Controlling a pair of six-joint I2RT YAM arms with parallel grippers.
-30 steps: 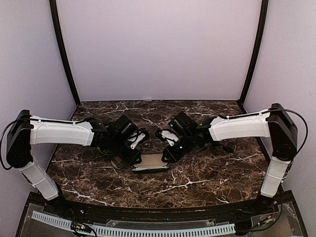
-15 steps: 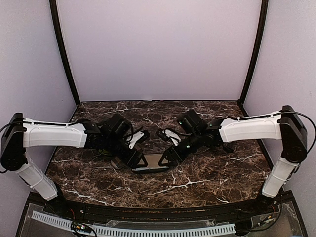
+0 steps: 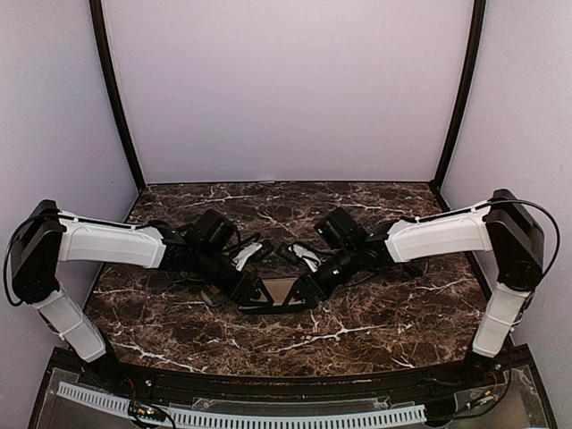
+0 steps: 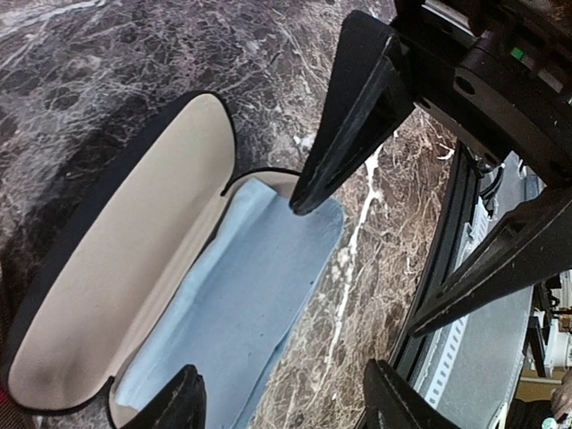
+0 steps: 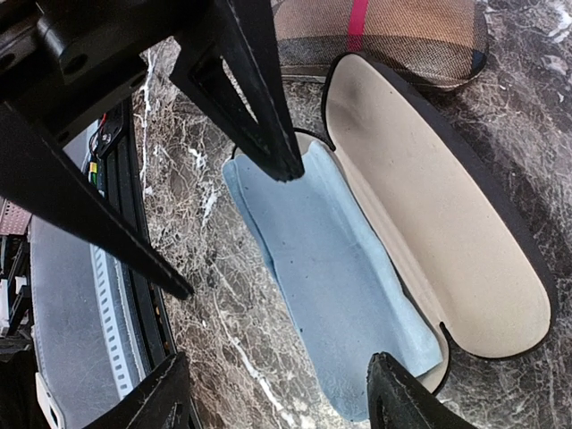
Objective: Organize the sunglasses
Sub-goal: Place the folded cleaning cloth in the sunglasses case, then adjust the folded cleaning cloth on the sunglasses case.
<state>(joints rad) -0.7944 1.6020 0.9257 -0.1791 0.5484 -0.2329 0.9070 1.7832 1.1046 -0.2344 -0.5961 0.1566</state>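
Pale lavender walls close in the back and both sides, with black corner posts running down to the far corners of the dark brown marble table with white veins. Bare marble shows across the far half up to the back wall, and in a strip between the things at the centre and the table's near edge, where a white slotted strip runs along a black rim. The white-shelled left arm and right arm reach inward from the two sides and meet near the middle of the table.

Between them lies an oblong black case with a cream lining, opened flat. One half is bare lining. In the other half lies a light blue cloth, whose outer edge hides that half's long rim. A closed brown plaid case with a pink stripe lies just beside the open case's lid, on the left arm's side.

The left gripper is released, fingers spread wide over one end of the open case with nothing between them. The right gripper is likewise released over the other end; one of its fingers points at the cloth's corner.

Where the sunglasses lie cannot be told from these views.
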